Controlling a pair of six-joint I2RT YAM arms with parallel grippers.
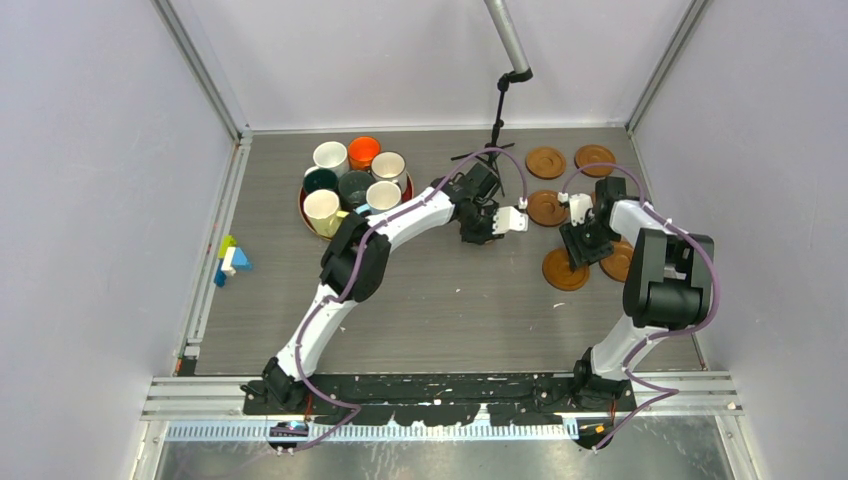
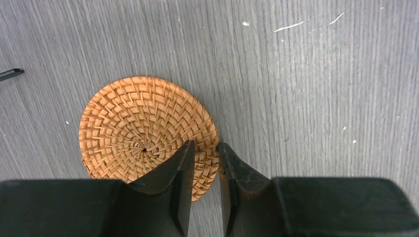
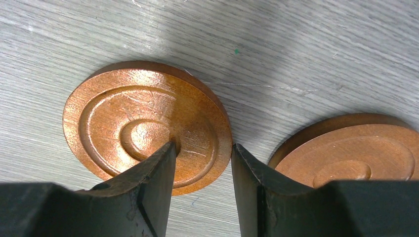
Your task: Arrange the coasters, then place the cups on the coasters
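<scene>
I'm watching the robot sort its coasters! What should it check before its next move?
1. Left hand part open over the woven coaster at its edge: ok.
2. Right hand truly gripping the wooden coaster it straddles: cannot tell.
3. Second wooden coaster lying apart from that one: ok.
4. Bare table beside the woven coaster: ok.
5. Cups upright on the red tray: ok.
</scene>
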